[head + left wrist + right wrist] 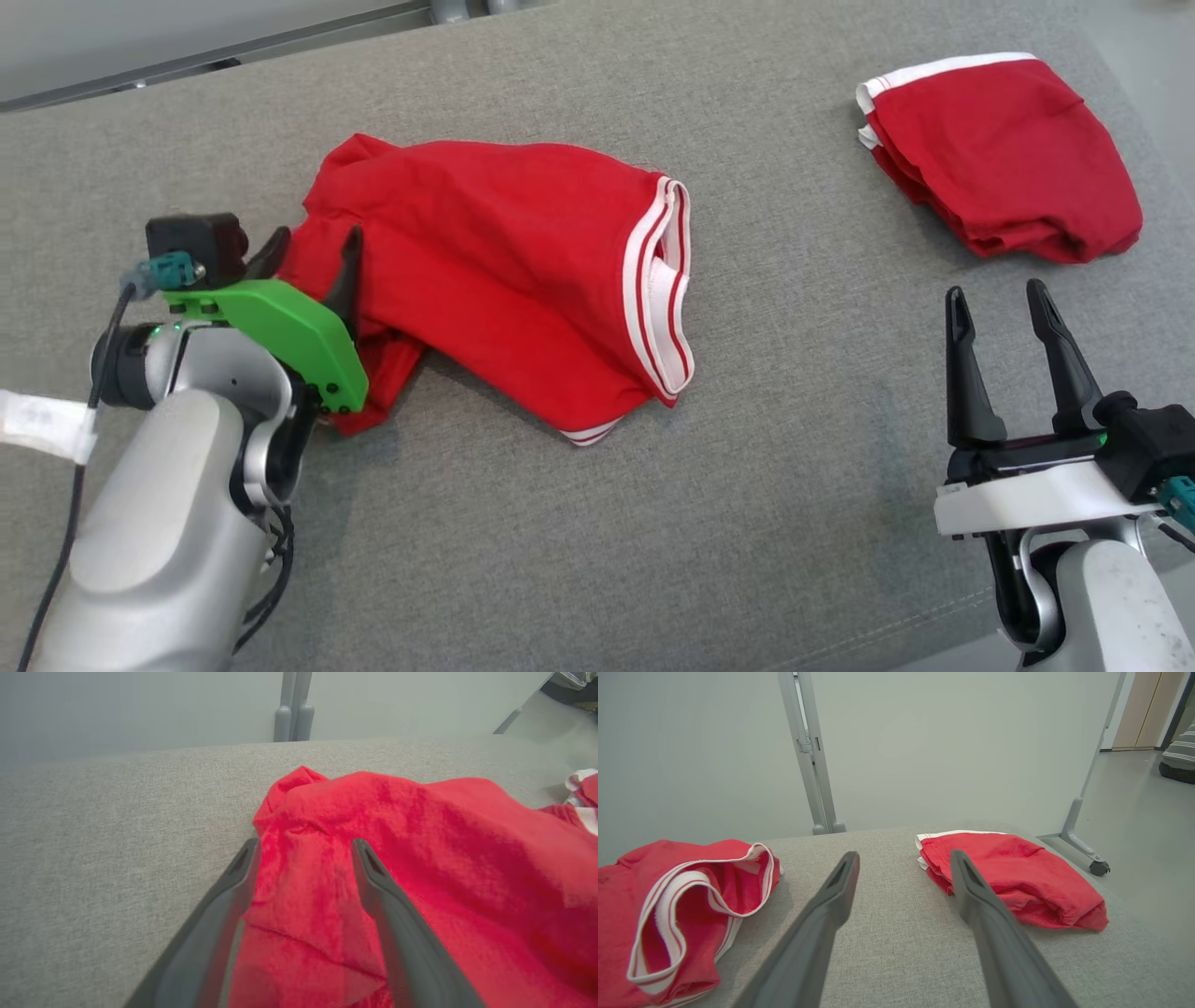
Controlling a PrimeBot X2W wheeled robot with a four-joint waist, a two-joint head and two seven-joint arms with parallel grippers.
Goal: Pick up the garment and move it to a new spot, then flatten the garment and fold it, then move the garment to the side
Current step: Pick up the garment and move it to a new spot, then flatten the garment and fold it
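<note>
Grey cushion top, my left pincer wide open at the red garment left edge, cloth loose between its fingers, my right pincer wide too.

Two red garments, two grippers

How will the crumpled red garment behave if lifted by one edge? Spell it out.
Probably floppy: the crumpled red garment lies in soft folds. Likely light: thin cloth that would drape and hang. Pushed, it would probably bunch on the grey fabric surface rather than slide.
</note>
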